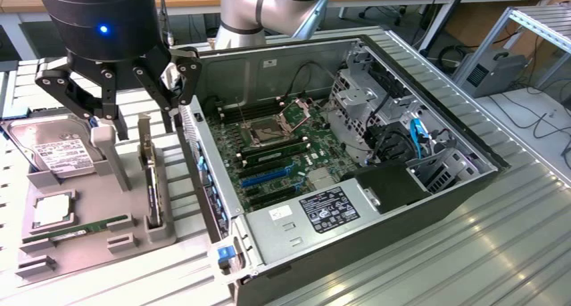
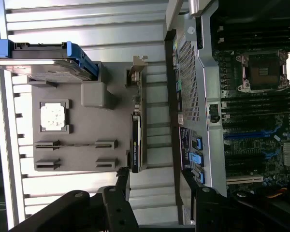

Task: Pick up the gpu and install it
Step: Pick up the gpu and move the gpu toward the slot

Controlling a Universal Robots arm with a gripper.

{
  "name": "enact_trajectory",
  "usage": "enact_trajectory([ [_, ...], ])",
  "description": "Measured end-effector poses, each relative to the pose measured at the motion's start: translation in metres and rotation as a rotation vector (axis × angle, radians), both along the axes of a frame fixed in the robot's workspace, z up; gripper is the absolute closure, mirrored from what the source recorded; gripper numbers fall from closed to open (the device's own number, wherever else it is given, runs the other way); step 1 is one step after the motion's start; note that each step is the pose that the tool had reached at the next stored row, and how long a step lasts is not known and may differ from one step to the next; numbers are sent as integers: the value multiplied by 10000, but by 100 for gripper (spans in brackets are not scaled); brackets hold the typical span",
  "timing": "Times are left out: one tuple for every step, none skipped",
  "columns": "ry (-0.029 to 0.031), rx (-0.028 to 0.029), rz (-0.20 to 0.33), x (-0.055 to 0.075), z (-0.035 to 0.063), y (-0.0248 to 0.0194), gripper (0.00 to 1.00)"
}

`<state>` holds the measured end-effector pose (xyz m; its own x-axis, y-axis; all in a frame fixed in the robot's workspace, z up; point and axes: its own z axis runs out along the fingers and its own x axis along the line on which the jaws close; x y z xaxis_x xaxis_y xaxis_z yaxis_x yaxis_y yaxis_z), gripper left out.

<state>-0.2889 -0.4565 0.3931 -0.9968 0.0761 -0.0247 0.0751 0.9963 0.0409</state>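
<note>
GPU [image 1: 150, 179] stands on edge in a slot of the grey tray [image 1: 85, 252], at the exterior view's left, just beside the open case [image 1: 267, 65] and not yet lifted. The gripper [image 1: 134, 115] hangs above the tray's far end with its jaws spread wide and nothing between them. The pick step appears to be in hand. A grasp calls for the jaws to line up over the card's upper edge, straddle its two faces and stay clear of the tray's posts. The tray also holds a hard drive [image 1: 49, 152] at its far end, a CPU [image 1: 52, 209] nearer, and a RAM stick [image 1: 76, 231] standing on edge in its holders towards the near end. The case holds the motherboard [image 1: 285, 152], with blue slots [image 1: 267, 178] unoccupied, and a power supply [image 1: 330, 209] at its near end.
</note>
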Motion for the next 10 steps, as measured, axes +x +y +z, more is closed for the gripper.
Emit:
enact_trajectory([
  [0, 1, 1, -1, -4, 0, 46],
  [0, 0, 1, -2, -6, 0, 46],
  [-1, 1, 0, -4, -9, 0, 46],
  [-1, 1, 0, -8, -13, 0, 46],
  [-1, 1, 0, -11, -16, 0, 46],
  [-1, 1, 0, -14, -19, 0, 46],
  [-1, 1, 0, -16, -22, 0, 46],
  [-1, 0, 0, -18, -24, 0, 46],
  [0, 0, 0, -20, -26, 0, 46],
  [0, 0, 0, -22, -28, 0, 46],
])
